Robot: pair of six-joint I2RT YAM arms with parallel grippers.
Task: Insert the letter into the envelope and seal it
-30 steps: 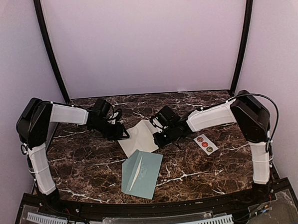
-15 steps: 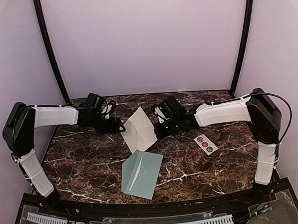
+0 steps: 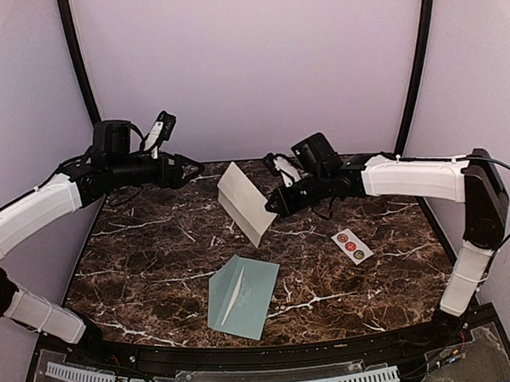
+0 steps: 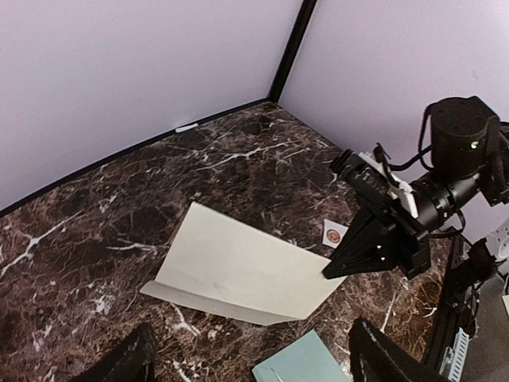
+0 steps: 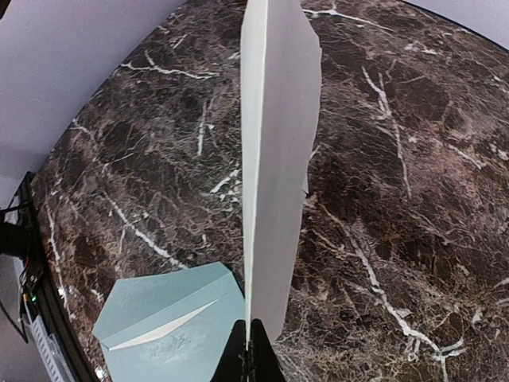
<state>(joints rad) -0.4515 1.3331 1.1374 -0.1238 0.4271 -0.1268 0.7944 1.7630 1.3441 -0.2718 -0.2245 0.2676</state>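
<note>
Seen from overhead, my two white-and-black arms reach in from either side over a dark, marble-patterned counter (image 3: 148,265) with pale lilac walls behind.

My right pincer (image 3: 272,209), just right of the frame's centre, is clamped tight on one corner of the letter (image 3: 241,207), a folded sheet of off-white paper. The letter stands tilted in the middle of the frame, one corner pointing down. From this angle I cannot tell whether that corner touches the counter or hangs just above it. In my right wrist view the letter (image 5: 274,159) runs edge-on up the centre of the frame, rising from my closed fingertips at the bottom edge.

My left pincer (image 3: 188,168) hovers in the upper left of the overhead frame, well apart from the letter. Its fingers are spread wide with nothing between them. In my left wrist view those fingers (image 4: 123,362) show along the bottom edge. The letter (image 4: 238,270) lies across the middle, with my right pincer (image 4: 328,273) pinching its right-hand corner.

The envelope (image 3: 242,296), pale teal, lies flat on the counter in the lower centre of the overhead frame. It sits below the letter and apart from both pincers. A small white sticker strip (image 3: 351,245) with round dots lies on the counter right of centre, beneath my right arm.
</note>
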